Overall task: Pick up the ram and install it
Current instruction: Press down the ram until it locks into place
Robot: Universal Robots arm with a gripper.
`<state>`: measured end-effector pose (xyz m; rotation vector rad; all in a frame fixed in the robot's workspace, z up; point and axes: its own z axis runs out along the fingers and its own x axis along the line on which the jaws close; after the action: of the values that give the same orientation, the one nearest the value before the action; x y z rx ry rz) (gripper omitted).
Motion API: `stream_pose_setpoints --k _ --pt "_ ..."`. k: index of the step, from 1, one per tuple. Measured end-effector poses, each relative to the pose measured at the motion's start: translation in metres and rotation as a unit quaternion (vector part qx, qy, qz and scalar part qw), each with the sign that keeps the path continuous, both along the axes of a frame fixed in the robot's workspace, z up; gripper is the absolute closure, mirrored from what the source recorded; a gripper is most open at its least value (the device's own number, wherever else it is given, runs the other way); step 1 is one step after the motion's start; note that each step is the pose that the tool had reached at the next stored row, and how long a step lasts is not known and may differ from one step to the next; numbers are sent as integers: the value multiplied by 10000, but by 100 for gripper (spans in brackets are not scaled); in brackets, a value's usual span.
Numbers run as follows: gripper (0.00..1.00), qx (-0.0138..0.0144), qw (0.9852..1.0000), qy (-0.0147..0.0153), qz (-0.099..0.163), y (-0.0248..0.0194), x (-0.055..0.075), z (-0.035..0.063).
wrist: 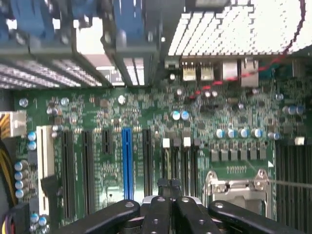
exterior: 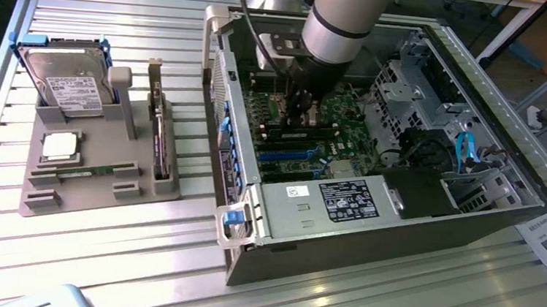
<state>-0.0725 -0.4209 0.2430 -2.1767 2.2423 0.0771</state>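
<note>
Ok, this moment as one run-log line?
hand: shut, inside computer case | over motherboard slots | one ram on grey holder

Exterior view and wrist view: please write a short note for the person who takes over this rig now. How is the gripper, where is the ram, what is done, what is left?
Gripper: shut, reaching into the open computer case, low over the green main board. I cannot tell whether it holds a ram stick.
Ram: one ram stick lies in the grey tray at the exterior view's left, outside the case.
Done: the arm is at the board's slots. I cannot confirm a seated stick.
Left: the stick in the tray is not installed.
</note>
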Motion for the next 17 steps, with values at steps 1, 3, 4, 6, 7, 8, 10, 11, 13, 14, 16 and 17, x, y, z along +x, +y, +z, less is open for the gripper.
stream_pose_setpoints --k 1,3,4,6,7,8,10,11,13,14,16,17 --pt "90 0 10000 0 0 0 -20 -1" --pt "90 1 10000 0 0 0 -58 -3" --pt "90 0 10000 0 0 0 -75 -4" --pt "90 0 10000 0 0 0 -109 -5" --pt "90 0 10000 0 0 0 -128 -7" --pt "90 0 10000 0 0 0 -147 -8" --pt "90 0 10000 0 0 0 -182 -10" --pt "90 1 10000 0 0 0 -193 -11" --pt "90 1 10000 0 0 1 -194 -11" --pt "90 0 10000 0 0 0 -194 -10" --pt "90 0 10000 0 0 -1 -195 -15" --pt "90 1 10000 0 0 0 -195 -20"
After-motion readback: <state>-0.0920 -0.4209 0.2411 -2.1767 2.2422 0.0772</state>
